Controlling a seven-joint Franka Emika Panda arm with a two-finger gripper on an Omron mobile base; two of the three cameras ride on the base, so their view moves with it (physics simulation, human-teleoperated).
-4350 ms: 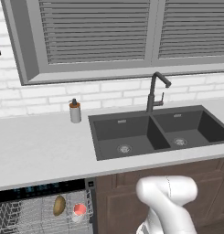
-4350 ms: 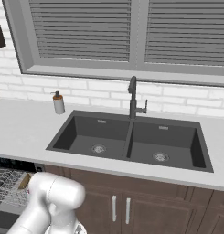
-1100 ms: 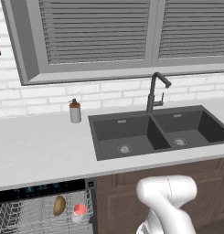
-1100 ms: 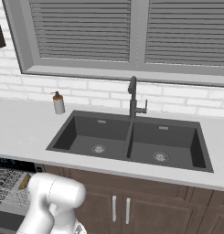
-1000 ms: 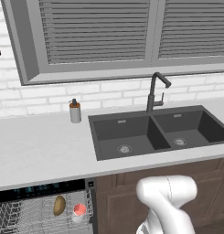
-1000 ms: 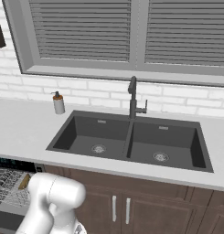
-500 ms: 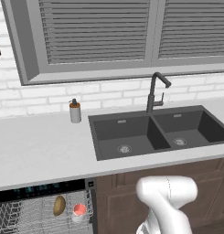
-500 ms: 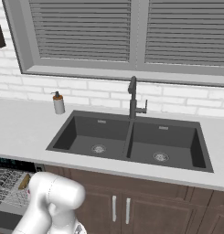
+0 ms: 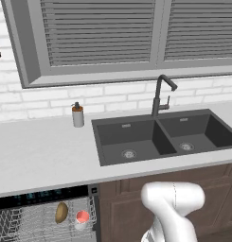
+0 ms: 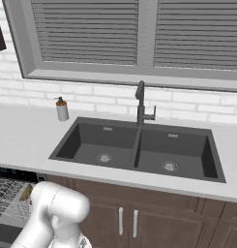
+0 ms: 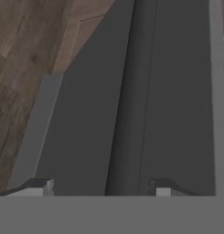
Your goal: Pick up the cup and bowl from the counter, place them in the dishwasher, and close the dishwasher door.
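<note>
The dishwasher point(image 9: 41, 194) stands open under the counter point(image 9: 37, 156), its wire rack point(image 9: 27, 224) pulled out. In the rack the brown bowl point(image 9: 61, 212) stands on edge, with the white cup point(image 9: 82, 218) beside it, red inside showing. A sliver of the bowl point(image 10: 25, 193) shows past my arm. In the hand view my gripper point(image 11: 102, 187) is open just above the dark grey dishwasher door point(image 11: 182, 91). Its fingertips point(image 11: 40, 186) stand on either side of the door's bar handle point(image 11: 129, 114), with nothing held between them.
A dark double sink point(image 9: 157, 137) with a black faucet point(image 9: 160, 94) is set into the counter. A grey soap dispenser point(image 9: 78, 115) stands by the wall. Brown cabinets point(image 10: 139, 218) run under the sink. Wooden floor point(image 11: 31, 45) lies beyond the door's edge.
</note>
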